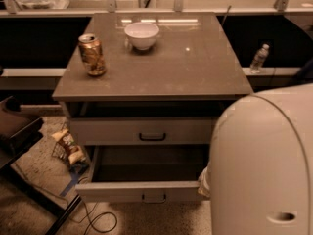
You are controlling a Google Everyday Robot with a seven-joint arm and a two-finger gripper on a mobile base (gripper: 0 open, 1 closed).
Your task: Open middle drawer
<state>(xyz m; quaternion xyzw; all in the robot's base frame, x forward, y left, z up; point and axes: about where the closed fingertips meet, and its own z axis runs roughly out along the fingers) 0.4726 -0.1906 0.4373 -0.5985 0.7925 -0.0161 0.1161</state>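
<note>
- Nearest, filling the lower right, is the robot's arm shell point(261, 165): smooth, pale, rounded plastic that hides much of the cabinet's right side.
- The pincer point(203, 182) shows only as a pale sliver past that shell, at the right end of the open drawer's front. Whether it is apart, together or clamped on something cannot be told.
- The middle drawer point(127, 192) is pulled well out of the cabinet. It has a flat pale-grey front with a small dark bar handle, and a wide, shallow, shadowed tray behind it. The opening looks nearly done, with a little more pulling left before release and withdrawal.
- On the speckled floor to the left lie a crumpled snack bag point(68, 148) and a looping dark cable point(98, 219).
- Above, the upper drawer point(142, 131) stands slightly ajar and has the same bar handle.
- The glossy grey-brown tabletop point(195, 67) carries a metal drink can point(92, 55) at its left and a round white bowl point(142, 35) further back.
- Beyond, at the right, stands a clear plastic bottle point(259, 58).
</note>
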